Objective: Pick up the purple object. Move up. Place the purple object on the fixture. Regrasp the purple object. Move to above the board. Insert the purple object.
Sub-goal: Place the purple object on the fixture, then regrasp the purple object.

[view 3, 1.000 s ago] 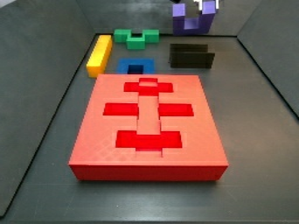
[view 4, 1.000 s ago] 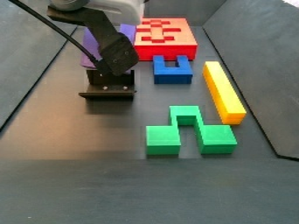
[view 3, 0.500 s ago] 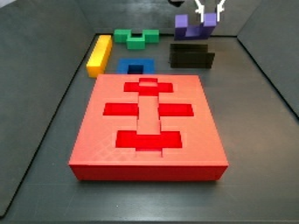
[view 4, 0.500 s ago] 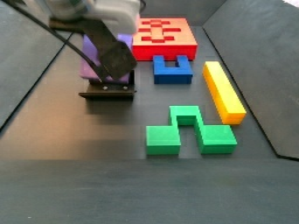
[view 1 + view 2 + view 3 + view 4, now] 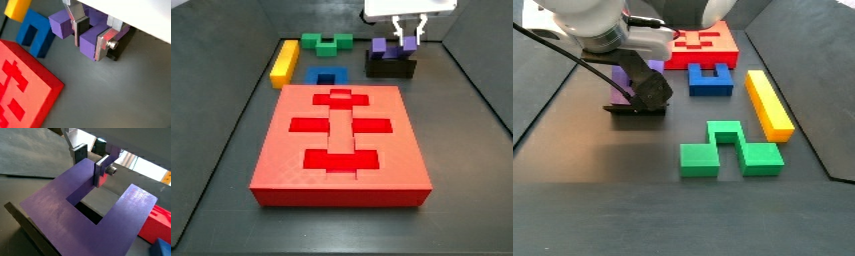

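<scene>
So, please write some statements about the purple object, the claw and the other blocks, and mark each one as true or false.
1. The purple object sits on the fixture. True.
2. The claw is above the board. False: it is at the fixture, behind the board's far end in a side view.
3. One prong of the purple object lies between the claw's fingers. True, as both wrist views show.
4. The green block lies in a cutout of the board. False: it lies on the floor, apart from the board.
5. The yellow bar is stacked on the blue block. False: both lie on the floor, side by side.
</scene>
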